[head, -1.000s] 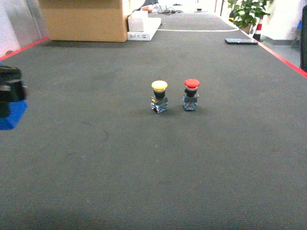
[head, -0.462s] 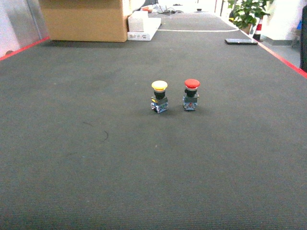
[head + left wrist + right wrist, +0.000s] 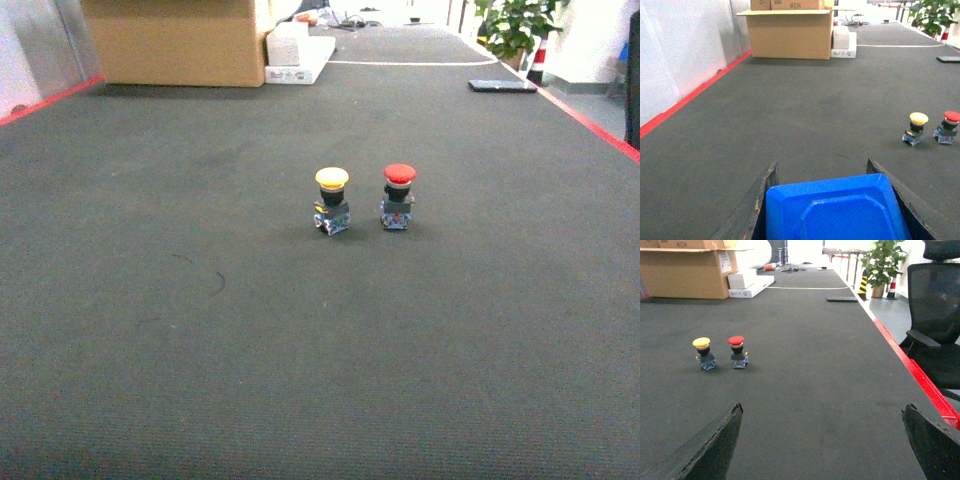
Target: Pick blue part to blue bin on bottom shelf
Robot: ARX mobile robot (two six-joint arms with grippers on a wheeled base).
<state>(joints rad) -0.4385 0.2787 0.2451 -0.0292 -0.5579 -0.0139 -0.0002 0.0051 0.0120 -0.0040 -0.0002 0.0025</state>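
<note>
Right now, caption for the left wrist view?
Left gripper holding blue plastic part above dark mat; yellow-capped and red-capped pushbuttons beyond.

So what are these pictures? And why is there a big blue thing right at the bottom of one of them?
They come from three cameras on a robot with two arms. One camera sits on its head and looks over a dark mat. On the mat stand a yellow-topped button and a red-topped button, side by side. The other two cameras sit on the wrists. The left gripper holds the blue part between its two dark fingers, so it fills the bottom of that picture. The right gripper is open, with nothing in it. Farther back is a cardboard box.
</note>
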